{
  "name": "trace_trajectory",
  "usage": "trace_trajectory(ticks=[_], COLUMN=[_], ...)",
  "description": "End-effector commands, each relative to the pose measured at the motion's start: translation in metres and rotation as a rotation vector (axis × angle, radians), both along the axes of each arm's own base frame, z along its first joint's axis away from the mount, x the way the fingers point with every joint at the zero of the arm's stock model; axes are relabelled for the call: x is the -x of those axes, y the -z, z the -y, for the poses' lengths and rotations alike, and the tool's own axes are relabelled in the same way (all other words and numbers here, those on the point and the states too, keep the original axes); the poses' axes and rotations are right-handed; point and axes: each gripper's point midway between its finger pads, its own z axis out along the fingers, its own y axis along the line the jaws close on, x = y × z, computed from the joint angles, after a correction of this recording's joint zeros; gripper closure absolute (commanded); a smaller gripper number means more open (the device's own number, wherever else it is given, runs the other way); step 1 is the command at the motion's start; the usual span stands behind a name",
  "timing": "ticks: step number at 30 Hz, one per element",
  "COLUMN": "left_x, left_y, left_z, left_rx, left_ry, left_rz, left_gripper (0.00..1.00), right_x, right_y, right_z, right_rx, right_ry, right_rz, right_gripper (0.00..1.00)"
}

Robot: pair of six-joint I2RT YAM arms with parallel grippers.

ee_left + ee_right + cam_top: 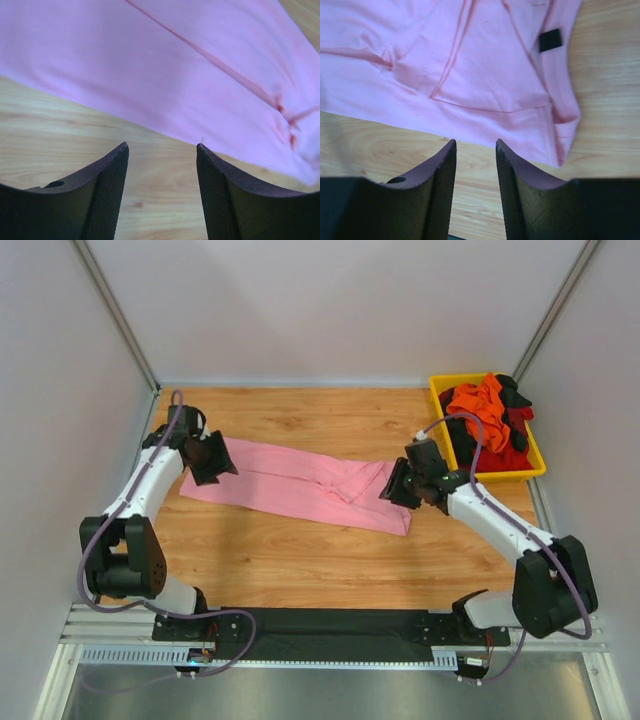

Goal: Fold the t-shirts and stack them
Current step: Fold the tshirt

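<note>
Left hand [162,146] beside long, narrow pink t-shirt [175,75]

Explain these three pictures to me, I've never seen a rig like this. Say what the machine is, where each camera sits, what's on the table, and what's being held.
The machine is two robot arms bolted at the near edge of a wooden table. Each arm ends in a two-finger gripper.

The wide picture is taken from above and behind the arms. In it, the left gripper is at one end of a pink t-shirt and the right gripper is at the other. The shirt lies flat as a long strip.

The two close-ups come from cameras on the wrists. The dark shapes at the bottom of each are that arm's own fingers.

At the far right, a yellow bin holds a heap of orange, red and black shirts.

Nothing is held: both grippers are open with only bare table between their fingers.
</note>
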Motion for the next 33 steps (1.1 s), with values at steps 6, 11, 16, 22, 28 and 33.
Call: trace_trajectory(ticks=[6, 11, 16, 22, 28, 33], left_x=[0.039, 0.056, 0.072, 0.072, 0.073, 0.073], left_y=[-0.037, -0.040, -0.042, -0.051, -0.049, -0.047], left_z=[0.097, 0.126, 0.126, 0.119, 0.123, 0.121], left_rx=[0.291, 0.481, 0.476, 0.425, 0.450, 0.443], left_ry=[0.323, 0.414, 0.462, 0.457, 0.465, 0.457], left_rz=[0.181, 0.171, 0.174, 0.233, 0.214, 0.208], left_gripper=[0.36, 0.36, 0.35, 0.35, 0.36, 0.36], right_x=[-0.051, -0.063, -0.065, -0.070, -0.079, -0.088], right_y=[0.012, 0.035, 0.042, 0.058, 0.054, 0.049], right_z=[-0.061, -0.085, -0.099, -0.107, -0.111, -0.104], right_rx=[-0.160, -0.234, -0.241, -0.232, -0.226, -0.174], right_ry=[0.129, 0.206, 0.209, 0.234, 0.252, 0.274], right_rz=[-0.098, -0.148, -0.157, -0.190, -0.152, -0.121], right_gripper=[0.60, 0.61, 0.61, 0.60, 0.63, 0.69])
